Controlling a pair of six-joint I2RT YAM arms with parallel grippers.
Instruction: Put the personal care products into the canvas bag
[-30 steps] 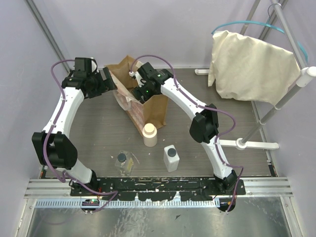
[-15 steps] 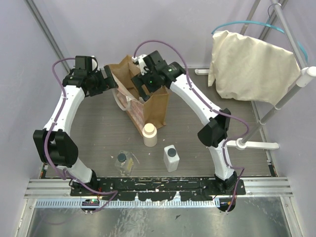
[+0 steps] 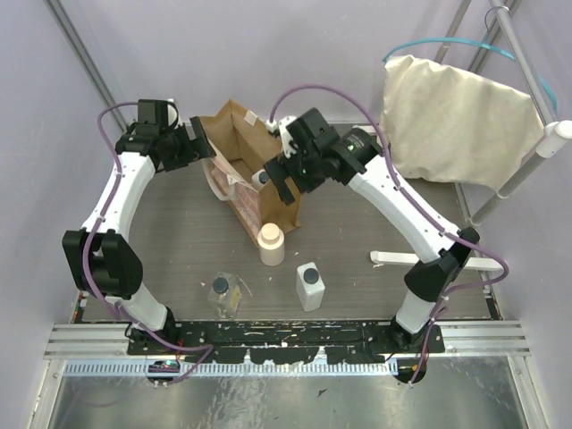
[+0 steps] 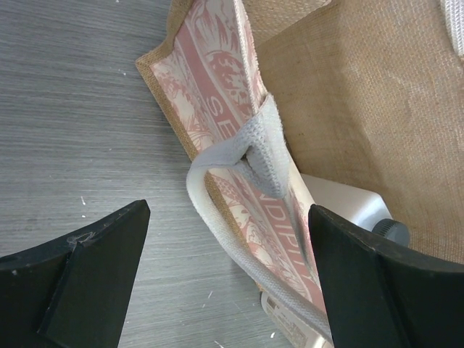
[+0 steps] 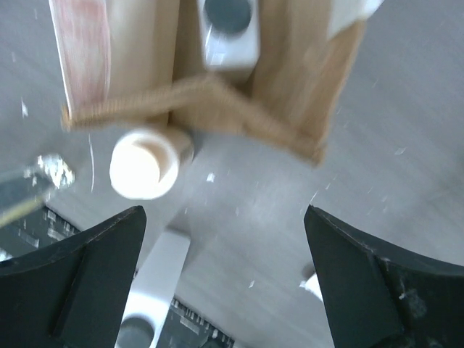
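Three products are left on the wood-grain table [image 3: 179, 232]: nearest, the small item in crinkled clear wrap [image 3: 223, 290] and a white rectangular bottle [image 3: 309, 286] with round black cap, then the smooth cream bottle [image 3: 271, 244], set just beside the canvas bag [image 3: 281, 192]. A second white bottle [image 5: 229, 40] is already seen inside the coarse woven bag. The left gripper [image 4: 225, 214] is held wide open, empty, at the pale ribbed handle [image 4: 261, 134]; the right gripper [image 5: 222, 214] is spread open, empty, above the bag.

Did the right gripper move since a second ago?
Yes. The right gripper has swung rightward, off the open top of the canvas bag and toward the bag's right edge.
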